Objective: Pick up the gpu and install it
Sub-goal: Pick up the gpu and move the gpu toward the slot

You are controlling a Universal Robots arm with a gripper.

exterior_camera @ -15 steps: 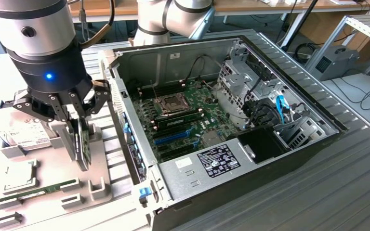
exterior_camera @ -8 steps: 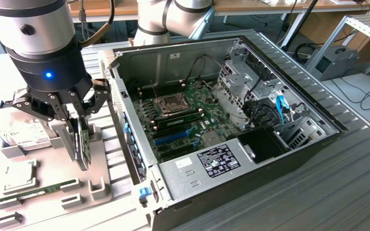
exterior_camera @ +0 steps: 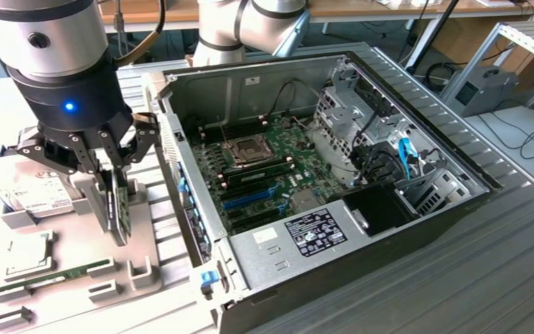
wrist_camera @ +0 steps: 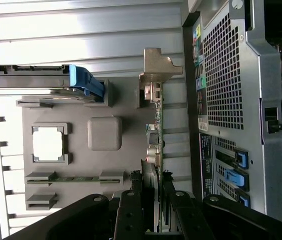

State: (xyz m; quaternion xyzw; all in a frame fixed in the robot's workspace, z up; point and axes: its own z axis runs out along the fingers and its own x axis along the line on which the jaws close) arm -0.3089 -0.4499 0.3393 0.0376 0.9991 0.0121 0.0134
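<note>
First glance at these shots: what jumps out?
The open PC case, its motherboard bared, sits in the middle of the exterior view. At that view's left the arm's pincer is down over the gpu, which stands on edge in a grey holder. A hard drive lies further left.

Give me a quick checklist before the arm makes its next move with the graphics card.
1. Gripper lined up over the gpu: ok.
2. gpu standing on edge in the gray holder: ok.
3. Computer case side open, motherboard exposed: ok.
4. Blue expansion slots empty: ok.
5. gpu lifted clear of the holder: cannot tell.
</note>
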